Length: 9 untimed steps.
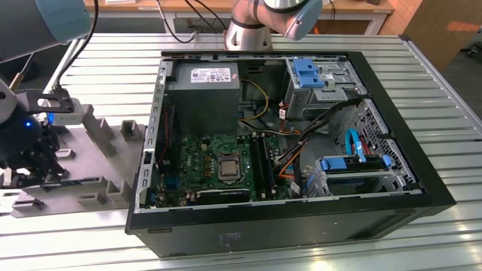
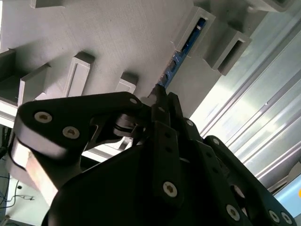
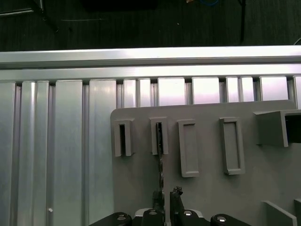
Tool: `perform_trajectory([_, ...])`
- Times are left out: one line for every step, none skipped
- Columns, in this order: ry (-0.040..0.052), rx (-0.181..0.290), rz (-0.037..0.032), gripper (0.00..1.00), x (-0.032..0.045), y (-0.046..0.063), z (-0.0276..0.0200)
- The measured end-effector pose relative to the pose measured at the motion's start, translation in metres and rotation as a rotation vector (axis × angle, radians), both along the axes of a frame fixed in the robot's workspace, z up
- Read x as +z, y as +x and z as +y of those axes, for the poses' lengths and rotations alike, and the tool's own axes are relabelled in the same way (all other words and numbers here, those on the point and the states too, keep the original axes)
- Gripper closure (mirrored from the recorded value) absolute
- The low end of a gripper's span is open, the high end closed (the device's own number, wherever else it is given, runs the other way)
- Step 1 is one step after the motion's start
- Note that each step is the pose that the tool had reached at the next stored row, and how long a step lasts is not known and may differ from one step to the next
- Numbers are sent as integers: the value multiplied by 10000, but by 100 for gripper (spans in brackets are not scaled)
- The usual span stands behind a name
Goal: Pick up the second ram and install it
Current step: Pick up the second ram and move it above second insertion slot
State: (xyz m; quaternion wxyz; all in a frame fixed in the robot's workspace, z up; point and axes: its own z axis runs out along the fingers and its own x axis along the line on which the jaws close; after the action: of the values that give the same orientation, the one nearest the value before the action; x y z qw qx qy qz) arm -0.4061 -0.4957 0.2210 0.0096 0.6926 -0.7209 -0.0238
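The second ram (image 2: pixel 181 52) stands on edge in the grey holder (image 2: pixel 117 37). Its far end is seated in one of the holder's raised rectangular pockets (image 2: pixel 197 23), and its near end reaches the tip of the end effector (image 2: pixel 160 94). In the first wrist view the stick (image 3: pixel 161 165) appears edge-on as a thin dark line running from a pocket (image 3: pixel 159 136) down to the end effector (image 3: pixel 165 195). Three similar pockets are set in a row with that one, one to one side and two to the other.

End effector state: it sits right at the stick's near end, in line with it, but whether it is clamped on the stick or released cannot be told from either wrist view.

In the exterior view the dark end effector (image 1: pixel 38 164) is low over the grey holder (image 1: pixel 105 141) at the exterior view's left. The holder lies flat on the slatted aluminium desk (image 1: pixel 421 73), just beside the open computer case (image 1: pixel 301 226). Inside the case the green motherboard (image 1: pixel 203 158) lies below the grey power supply (image 1: pixel 202 96), with its long black slots (image 1: pixel 261 166) toward the exterior view's right of the processor socket (image 1: pixel 228 167) — well apart from the stick. The arm's base (image 1: pixel 249 28) stands behind the case.
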Motion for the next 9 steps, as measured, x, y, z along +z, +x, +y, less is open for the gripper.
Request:
perform_trajectory([0, 0, 0, 77, 0, 0, 0])
perform_trajectory([0, 0, 0, 77, 0, 0, 0])
perform_trajectory([-1, 0, 0, 71, 0, 0, 0])
perform_trajectory([-3, 0, 0, 71, 0, 0, 0])
perform_trajectory([-8, 1, 0, 64, -1, 1, 0])
perform_trajectory([-6, 12, -3, 64, -9, 1, 0])
perform_trajectory([-8, 55, -2, 64, -16, 1, 0])
perform_trajectory([-9, 159, -1, 64, -24, 0, 0])
perform_trajectory([-9, 270, 0, 64, -32, 0, 0])
